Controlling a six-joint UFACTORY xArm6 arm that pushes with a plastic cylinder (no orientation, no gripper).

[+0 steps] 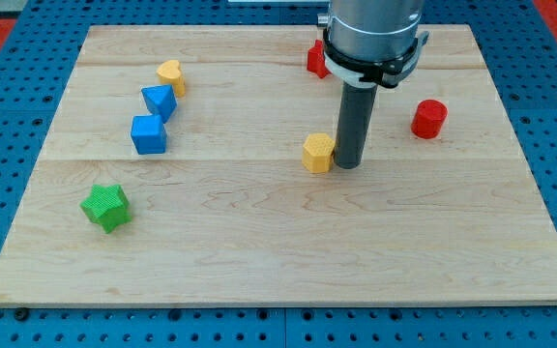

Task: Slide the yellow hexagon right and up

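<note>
The yellow hexagon point(317, 153) lies near the middle of the wooden board point(278, 251). My tip point(347, 165) rests on the board right against the hexagon's right side; whether it touches is hard to tell. The dark rod rises from there to the arm's grey body at the view's top.
A red cylinder point(429, 119) lies to the right. A red block point(315, 59) sits partly hidden behind the arm at the top. A yellow heart-like block point(171, 74), a blue triangular block point(160, 100) and a blue cube point(149, 134) line up at the upper left. A green star point(104, 207) lies lower left.
</note>
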